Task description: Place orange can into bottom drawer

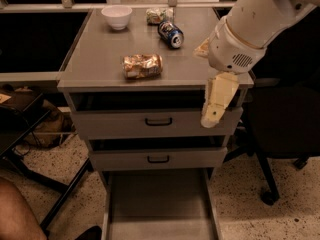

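The orange can (142, 65) lies on its side on the grey cabinet top (100, 59), near the front middle. The bottom drawer (159, 204) is pulled out at floor level, and the part of its tray that shows holds nothing. My gripper (214, 111) hangs from the big white arm (250, 29) above the cabinet's front right corner. It is to the right of the can and higher, apart from it, and holds nothing that I can see.
A blue can (171, 34), a greenish-white packet (157, 15) and a white bowl (117, 16) sit at the back of the top. Two drawers with black handles (158, 121) stand slightly open. A black chair (285, 124) is at the right. A person's leg (17, 214) is at the bottom left.
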Robot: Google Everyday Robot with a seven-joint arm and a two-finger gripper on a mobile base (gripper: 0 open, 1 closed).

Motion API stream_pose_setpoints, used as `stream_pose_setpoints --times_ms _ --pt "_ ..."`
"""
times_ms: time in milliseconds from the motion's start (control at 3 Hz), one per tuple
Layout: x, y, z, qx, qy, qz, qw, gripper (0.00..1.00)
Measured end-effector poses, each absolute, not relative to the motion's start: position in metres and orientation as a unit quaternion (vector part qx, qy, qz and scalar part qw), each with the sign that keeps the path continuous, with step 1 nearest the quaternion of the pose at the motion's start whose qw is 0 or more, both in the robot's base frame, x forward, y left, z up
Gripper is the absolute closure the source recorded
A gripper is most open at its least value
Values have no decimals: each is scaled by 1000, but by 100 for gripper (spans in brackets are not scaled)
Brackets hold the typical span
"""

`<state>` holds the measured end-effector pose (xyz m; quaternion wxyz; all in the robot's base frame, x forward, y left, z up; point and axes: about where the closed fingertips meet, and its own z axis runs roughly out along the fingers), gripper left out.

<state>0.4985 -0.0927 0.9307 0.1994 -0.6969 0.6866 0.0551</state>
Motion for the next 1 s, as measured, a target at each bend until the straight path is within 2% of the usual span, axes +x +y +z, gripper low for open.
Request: stream_pose_setpoints --times_ms 333,1000 --pt "515 -71 932 -715 665 56 210 0" --pt "564 13 943 -771 581 68 250 0"
